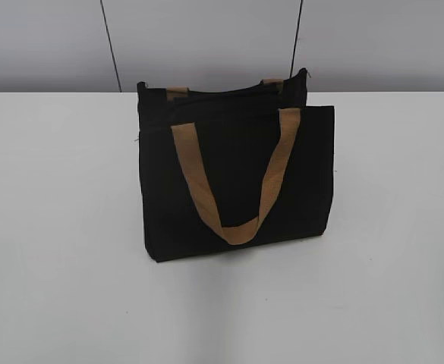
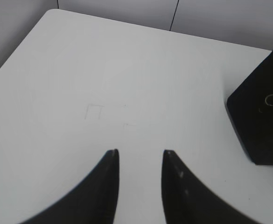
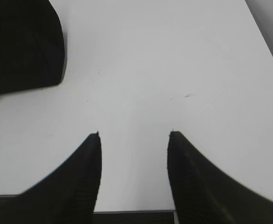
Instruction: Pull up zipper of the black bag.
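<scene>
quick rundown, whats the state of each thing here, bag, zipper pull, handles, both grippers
boxy black fabric bag: upright on the white table, untouched
small silver zipper pull with ring: at the bag's end, not gripped
front tan webbing handle: hanging down the bag's front
left gripper: open, holding nothing
right gripper: open, holding nothing

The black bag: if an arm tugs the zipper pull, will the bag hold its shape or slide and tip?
The black bag stands upright unaided, so its fabric seems fairly stiff. It looks boxy and probably light, so it may slide or tip on the smooth table. The silver pull is small and probably slippery.
</scene>
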`<state>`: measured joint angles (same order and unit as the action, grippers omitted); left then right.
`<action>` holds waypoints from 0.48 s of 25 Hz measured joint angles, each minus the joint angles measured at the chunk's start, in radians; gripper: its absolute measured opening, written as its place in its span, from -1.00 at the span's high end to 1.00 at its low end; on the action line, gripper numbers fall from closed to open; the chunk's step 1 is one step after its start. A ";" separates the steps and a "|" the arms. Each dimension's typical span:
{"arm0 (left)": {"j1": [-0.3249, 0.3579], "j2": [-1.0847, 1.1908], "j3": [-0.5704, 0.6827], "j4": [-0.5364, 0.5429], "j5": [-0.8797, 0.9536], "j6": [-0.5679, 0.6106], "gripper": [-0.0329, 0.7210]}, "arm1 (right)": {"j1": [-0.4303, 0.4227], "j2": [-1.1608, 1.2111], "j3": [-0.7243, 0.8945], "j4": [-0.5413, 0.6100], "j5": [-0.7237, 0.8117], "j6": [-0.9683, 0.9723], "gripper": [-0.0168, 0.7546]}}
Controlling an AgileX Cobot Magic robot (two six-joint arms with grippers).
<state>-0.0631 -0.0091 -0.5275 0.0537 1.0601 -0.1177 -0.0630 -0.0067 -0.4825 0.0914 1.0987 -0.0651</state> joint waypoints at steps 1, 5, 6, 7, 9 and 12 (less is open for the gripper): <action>0.000 0.000 0.000 0.000 0.000 0.000 0.28 | 0.000 0.000 0.000 0.000 0.000 0.000 0.01; 0.000 0.000 0.000 0.000 0.000 0.000 0.28 | 0.000 0.000 0.000 0.000 0.000 0.000 0.01; 0.000 0.000 0.000 0.000 0.000 0.000 0.28 | 0.000 0.000 0.000 0.000 0.000 0.000 0.01; 0.000 0.000 0.000 0.000 0.000 0.000 0.28 | 0.000 0.000 0.000 0.000 0.000 0.000 0.01; 0.000 0.000 0.000 0.000 0.000 0.000 0.28 | 0.000 0.000 0.000 0.000 0.000 0.000 0.01; 0.000 0.000 0.000 0.000 0.000 0.000 0.28 | 0.000 0.000 0.000 0.000 0.000 0.000 0.01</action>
<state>-0.0631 -0.0091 -0.5275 0.0537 1.0601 -0.1177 -0.0630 -0.0067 -0.4825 0.0914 1.0987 -0.0651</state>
